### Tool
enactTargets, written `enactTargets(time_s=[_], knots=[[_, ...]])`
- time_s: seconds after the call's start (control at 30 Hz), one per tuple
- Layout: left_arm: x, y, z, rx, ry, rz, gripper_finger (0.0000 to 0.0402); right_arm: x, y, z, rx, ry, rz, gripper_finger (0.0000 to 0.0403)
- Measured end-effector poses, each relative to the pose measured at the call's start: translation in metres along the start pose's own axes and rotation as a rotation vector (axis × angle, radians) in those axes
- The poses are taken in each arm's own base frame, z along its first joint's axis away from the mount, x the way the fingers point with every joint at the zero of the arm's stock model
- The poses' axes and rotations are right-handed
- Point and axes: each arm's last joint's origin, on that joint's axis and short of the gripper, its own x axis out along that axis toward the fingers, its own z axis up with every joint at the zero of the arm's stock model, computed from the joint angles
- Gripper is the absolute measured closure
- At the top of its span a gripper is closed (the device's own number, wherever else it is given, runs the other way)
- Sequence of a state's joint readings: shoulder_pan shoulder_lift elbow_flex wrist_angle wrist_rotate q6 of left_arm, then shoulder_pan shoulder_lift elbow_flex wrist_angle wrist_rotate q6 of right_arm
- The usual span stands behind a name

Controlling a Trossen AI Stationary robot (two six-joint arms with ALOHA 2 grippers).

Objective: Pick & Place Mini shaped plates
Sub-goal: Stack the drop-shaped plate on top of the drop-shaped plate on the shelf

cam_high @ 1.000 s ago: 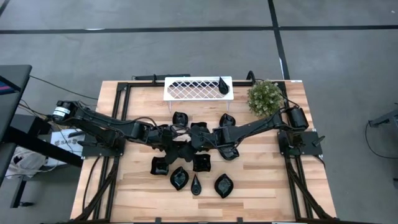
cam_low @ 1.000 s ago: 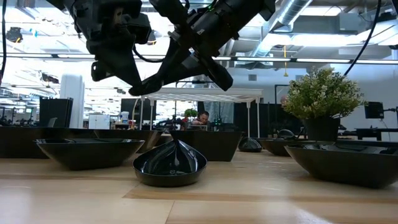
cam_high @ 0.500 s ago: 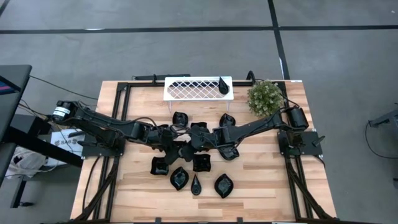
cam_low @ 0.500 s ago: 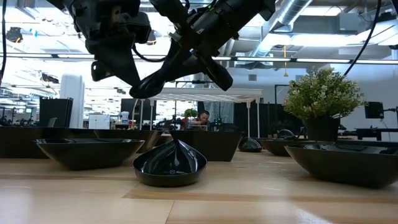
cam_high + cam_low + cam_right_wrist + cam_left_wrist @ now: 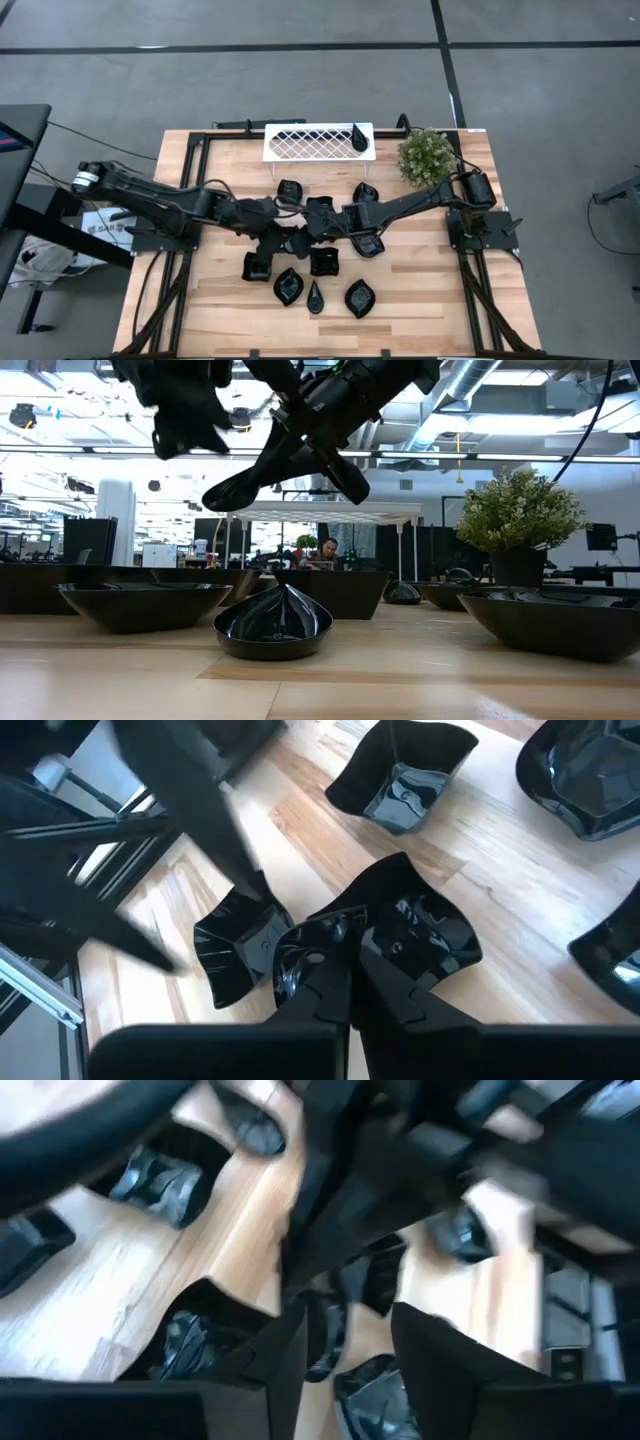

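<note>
Holding a small black dish (image 5: 400,935) pinched by its rim, the right gripper (image 5: 345,982) hangs over the middle of the surface (image 5: 430,290), above the other dishes. The left gripper (image 5: 345,1345), fingers apart and empty, sits just beside it. To do this well, I'd keep the pinch firm and the dish level on the way to the white tray (image 5: 310,143), clear of the left arm

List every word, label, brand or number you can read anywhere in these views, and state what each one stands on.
Partly readable: "SAB", the start of a longer word, on a white box beside the table's left edge, high view; the rest is hidden by the left arm.
Mini shaped plates, white lattice tray, potted plant: no print shows.
</note>
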State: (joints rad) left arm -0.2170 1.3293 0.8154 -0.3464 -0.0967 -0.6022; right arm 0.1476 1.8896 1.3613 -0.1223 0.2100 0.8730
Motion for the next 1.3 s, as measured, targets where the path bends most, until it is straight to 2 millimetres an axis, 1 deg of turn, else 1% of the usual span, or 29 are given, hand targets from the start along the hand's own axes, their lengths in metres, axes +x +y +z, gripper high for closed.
enactTargets(time_s=[0.1,0.2,0.27,0.33,0.4,0.53,0.63,0.73,0.87,0.93,1.03,1.17,1.3], knots=[[-0.019,-0.001,0.005,-0.007,-0.06,-0.042,0.0244,0.0,-0.002,0.003,0.005,-0.003,-0.004,0.0399],[-0.04,-0.001,0.008,-0.015,-0.121,-0.083,0.0246,-0.004,-0.001,0.008,0.004,-0.014,0.005,0.04],[-0.051,-0.001,0.01,-0.02,-0.159,-0.106,0.025,-0.013,-0.001,0.014,-0.009,-0.01,-0.008,0.04],[-0.061,0.0,0.011,-0.024,-0.19,-0.123,0.0254,-0.023,0.004,0.026,-0.018,-0.024,-0.003,0.04],[-0.068,0.0,0.012,-0.026,-0.211,-0.137,0.0258,-0.036,0.003,0.036,-0.034,-0.014,-0.03,0.0399],[-0.077,0.0,0.013,-0.03,-0.252,-0.164,0.0263,-0.071,0.002,0.065,-0.055,-0.028,-0.062,0.0398],[-0.081,-0.002,0.014,-0.007,-0.286,-0.175,0.0266,-0.101,-0.004,0.089,-0.06,-0.047,-0.093,0.0399],[-0.084,-0.007,0.016,0.038,-0.337,-0.189,0.0268,-0.128,-0.015,0.111,-0.069,-0.065,-0.127,0.0399],[-0.087,-0.013,0.02,0.094,-0.408,-0.214,0.027,-0.161,-0.037,0.138,-0.092,-0.072,-0.146,0.0397],[-0.089,-0.014,0.023,0.109,-0.446,-0.222,0.027,-0.175,-0.052,0.152,-0.111,-0.065,-0.148,0.0398],[-0.092,-0.01,0.028,0.1,-0.506,-0.182,0.0271,-0.19,-0.078,0.17,-0.127,-0.047,-0.143,0.0399],[-0.093,-0.001,0.036,0.063,-0.567,-0.107,0.0271,-0.202,-0.116,0.189,-0.143,-0.016,-0.124,0.0398],[-0.093,0.01,0.042,0.05,-0.586,-0.054,0.0271,-0.206,-0.154,0.204,-0.166,0.018,-0.124,0.0397]])
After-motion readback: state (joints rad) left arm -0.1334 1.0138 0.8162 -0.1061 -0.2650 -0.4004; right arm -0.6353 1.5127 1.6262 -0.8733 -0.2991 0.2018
